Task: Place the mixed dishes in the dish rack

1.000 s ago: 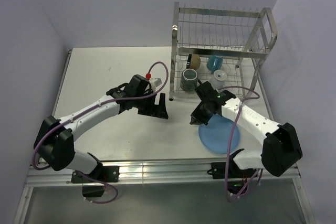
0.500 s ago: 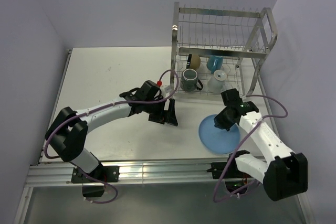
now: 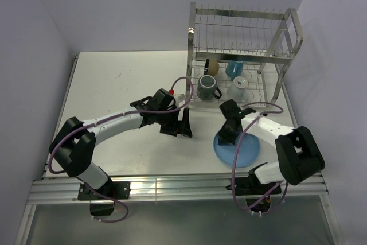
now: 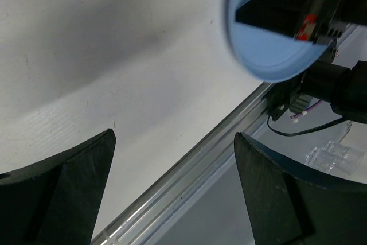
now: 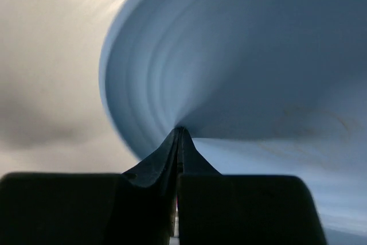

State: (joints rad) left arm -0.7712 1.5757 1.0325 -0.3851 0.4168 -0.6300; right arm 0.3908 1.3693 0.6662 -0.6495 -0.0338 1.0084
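Plate [image 3: 245, 154] rim hidden beneath right pincer [image 3: 223, 138].

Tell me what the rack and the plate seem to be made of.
Rack: probably steel wire and tube, polished; it glints silver. Plate: perhaps glazed ceramic or plastic, I cannot tell which; smooth, even light blue surface.

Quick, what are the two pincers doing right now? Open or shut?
Left pincer: open, holding nothing.
Right pincer: shut, tips by the plate edge, nothing between them.
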